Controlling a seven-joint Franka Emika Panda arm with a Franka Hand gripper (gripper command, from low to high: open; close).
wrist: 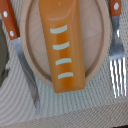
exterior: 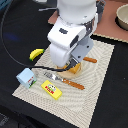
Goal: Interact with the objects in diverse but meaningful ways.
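A golden-brown scored bread loaf (wrist: 62, 45) lies lengthwise on an oval wooden plate (wrist: 35, 55). In the exterior view my gripper (exterior: 73, 64) hangs straight above the loaf (exterior: 76, 69), and the arm's white body hides most of both. No fingers show in the wrist view, so I cannot tell whether the jaws are open or shut. A small yellow banana (exterior: 36, 53) lies off the mat towards the exterior view's left. A flat yellow box with a red label (exterior: 51, 89) lies on the mat's near part.
A wooden-handled knife (wrist: 26, 75) and fork (wrist: 117, 70) flank the plate. A fork (exterior: 64, 80) lies on the beige mat (exterior: 100, 85). A light blue box (exterior: 26, 76) stands at the mat's left corner. A bowl (exterior: 122, 17) sits at the back right.
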